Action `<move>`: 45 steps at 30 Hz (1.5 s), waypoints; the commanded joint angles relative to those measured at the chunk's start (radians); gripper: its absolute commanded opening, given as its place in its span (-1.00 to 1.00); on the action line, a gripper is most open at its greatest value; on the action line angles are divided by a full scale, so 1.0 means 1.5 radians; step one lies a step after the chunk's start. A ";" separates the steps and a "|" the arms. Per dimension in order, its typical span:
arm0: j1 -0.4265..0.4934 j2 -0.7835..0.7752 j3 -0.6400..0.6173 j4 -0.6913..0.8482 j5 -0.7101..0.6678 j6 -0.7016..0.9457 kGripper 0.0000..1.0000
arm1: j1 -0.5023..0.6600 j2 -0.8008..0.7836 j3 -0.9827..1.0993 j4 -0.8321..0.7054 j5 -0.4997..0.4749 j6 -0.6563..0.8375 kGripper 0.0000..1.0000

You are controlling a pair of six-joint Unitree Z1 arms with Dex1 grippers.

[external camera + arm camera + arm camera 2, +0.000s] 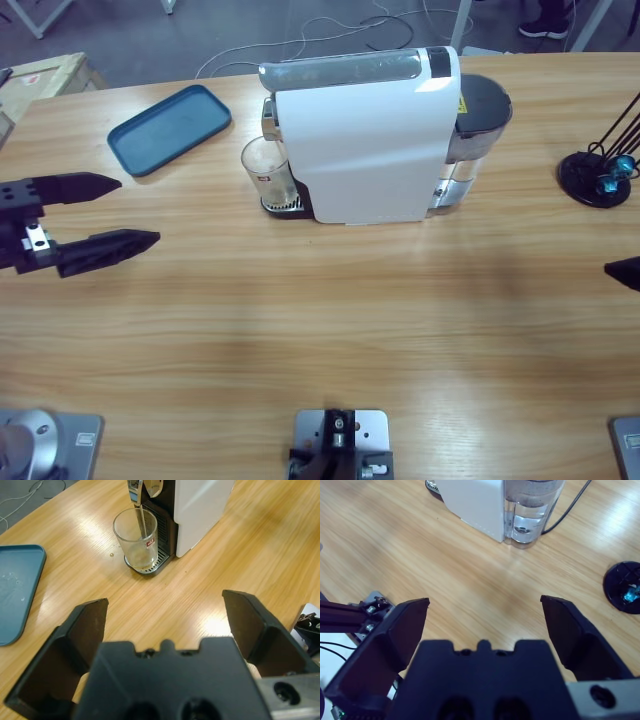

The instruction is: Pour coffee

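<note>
The long wooden table point(320, 330) takes up nearly everything, its pale grain running side to side. Standing on it toward twelve o'clock is the white coffee machine point(365, 140), a tall slab with a silver top bar. A clear water tank point(470, 150) under a dark lid sits on its three o'clock end, and in the right wrist view that tank point(527, 510) shows water inside and a black cable trailing off behind it.

At about ten o'clock lies a blue tray point(170, 128), flat and set at a slant, well apart from the machine. Over at three o'clock stands a black round-based stand point(597, 175) with thin rods rising from it and something small and blue on its base.

The left hand point(110, 215) reaches in from nine o'clock with both black jaws spread wide and nothing between them, hanging over bare wood well short of the machine. Of the right hand point(482, 625) only a dark tip shows at the three o'clock edge from above; its wrist view shows the jaws wide apart and empty too.

The glass point(268, 172) stands upright on the drip grate at the machine's nine o'clock end, under the spout. In the left wrist view the glass point(136, 537) looks clear, with a small red mark on its side.
</note>
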 commanded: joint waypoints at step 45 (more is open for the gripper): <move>-0.005 0.054 -0.015 -0.002 0.010 0.004 0.96 | 0.008 -0.031 0.035 0.005 -0.001 -0.039 1.00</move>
